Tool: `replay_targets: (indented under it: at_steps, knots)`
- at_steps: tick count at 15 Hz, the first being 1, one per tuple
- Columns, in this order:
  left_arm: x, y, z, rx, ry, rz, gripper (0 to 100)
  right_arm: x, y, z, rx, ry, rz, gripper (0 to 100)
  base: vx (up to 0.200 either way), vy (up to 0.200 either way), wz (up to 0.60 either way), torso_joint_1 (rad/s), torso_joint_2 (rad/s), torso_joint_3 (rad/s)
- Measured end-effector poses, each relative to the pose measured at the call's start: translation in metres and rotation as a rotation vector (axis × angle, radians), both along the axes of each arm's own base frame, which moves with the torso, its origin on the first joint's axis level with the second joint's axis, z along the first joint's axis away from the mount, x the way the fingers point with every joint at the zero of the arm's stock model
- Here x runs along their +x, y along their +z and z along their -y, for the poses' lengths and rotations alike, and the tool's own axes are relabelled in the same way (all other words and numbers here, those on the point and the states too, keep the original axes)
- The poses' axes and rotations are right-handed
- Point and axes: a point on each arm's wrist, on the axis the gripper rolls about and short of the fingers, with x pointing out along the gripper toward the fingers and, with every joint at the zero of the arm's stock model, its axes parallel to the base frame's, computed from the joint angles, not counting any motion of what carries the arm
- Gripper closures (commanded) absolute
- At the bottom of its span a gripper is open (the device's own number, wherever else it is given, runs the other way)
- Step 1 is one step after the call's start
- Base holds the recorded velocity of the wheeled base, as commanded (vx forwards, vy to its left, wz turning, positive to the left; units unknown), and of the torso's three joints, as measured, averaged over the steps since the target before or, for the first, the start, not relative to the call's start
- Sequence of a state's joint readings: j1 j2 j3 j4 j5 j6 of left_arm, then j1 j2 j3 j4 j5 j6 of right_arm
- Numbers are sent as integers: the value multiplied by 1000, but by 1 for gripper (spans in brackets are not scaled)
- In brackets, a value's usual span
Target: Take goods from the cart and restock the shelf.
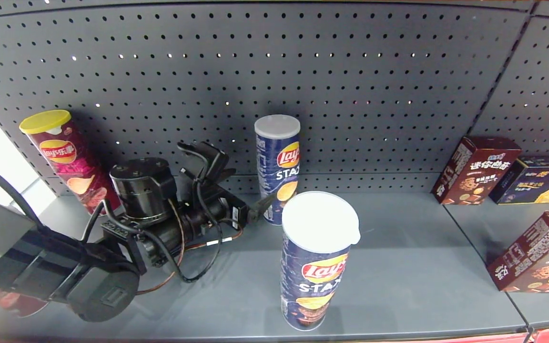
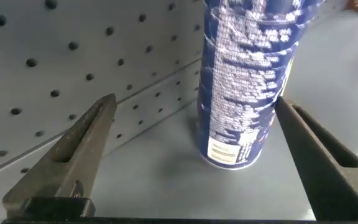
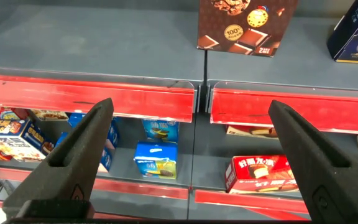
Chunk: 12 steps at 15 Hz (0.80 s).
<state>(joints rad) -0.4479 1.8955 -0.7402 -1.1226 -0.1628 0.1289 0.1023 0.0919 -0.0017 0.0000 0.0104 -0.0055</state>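
Observation:
A blue chip can (image 1: 277,169) with a white lid stands upright at the back of the grey shelf (image 1: 398,267), against the pegboard. My left gripper (image 1: 259,208) sits just to its left, open, its fingers apart and not touching the can. In the left wrist view the blue chip can (image 2: 246,81) rises just past the two spread fingers (image 2: 73,165) of the left gripper (image 2: 194,162). A second blue can (image 1: 316,259) stands nearer the shelf's front edge. My right gripper (image 3: 191,162) is open with nothing in it, facing lower shelves.
A maroon can (image 1: 65,157) with a yellow lid leans at the back left. Brown cookie boxes (image 1: 474,169) and a dark blue box (image 1: 536,181) fill the right. Red price rails (image 3: 92,96), a brown box (image 3: 244,25) and blue packs (image 3: 157,158) face the right gripper.

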Motion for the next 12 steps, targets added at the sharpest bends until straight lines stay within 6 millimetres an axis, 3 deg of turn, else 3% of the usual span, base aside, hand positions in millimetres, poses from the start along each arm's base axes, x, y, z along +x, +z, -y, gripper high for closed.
replay_targets:
  at_steps: [12]
  knots:
    - [12,-4,-12,6,119,-7,0,0,0,0,0,0,0,0,0,0,0,0,0,0]
